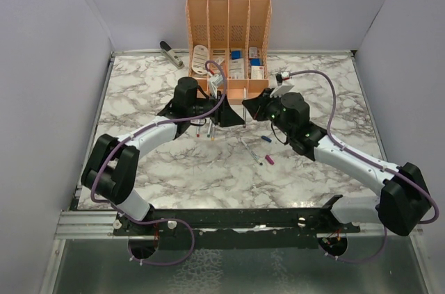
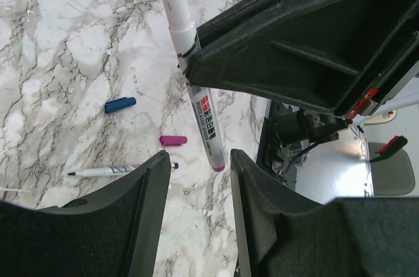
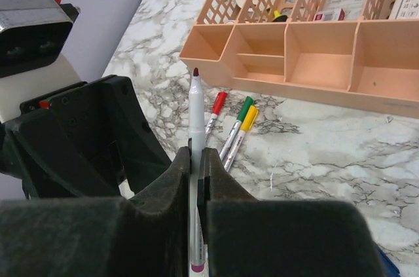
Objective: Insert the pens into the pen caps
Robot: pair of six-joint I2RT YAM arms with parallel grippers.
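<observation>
**A:** What is your right hand [image 3: 194, 159] doing?

**B:** It's clenched on the purple pen [image 3: 196, 113], high on the barrel. That way the writing tip stands clear above my fingers, with room for a cap to slide on.

**A:** And the left hand [image 2: 200, 158]?

**B:** Released, fingers apart, grasping nothing. The pen's purple butt end hangs in front of the gap and, as far as I can tell, touches neither finger.

**A:** Where is its cap?

**B:** The purple cap [image 2: 173, 140] lies flat on the counter [image 2: 52, 41], near the blue cap [image 2: 120, 105]. A loose pen [image 2: 111, 171] with a bare blue tip lies just beside them. I reckon my open left hand is about to take over the pen, freeing the right to fetch that cap.

**A:** How far along are you?

**B:** Three capped pens [image 3: 243, 112], red, green and yellow, lie side by side in front of the peach organiser [image 3: 209, 54]. I'd judge two pens are left.

**A:** Any worry?

**B:** The cap is small and lying down. A skewed pinch would leave its mouth off line with the tip.
</observation>
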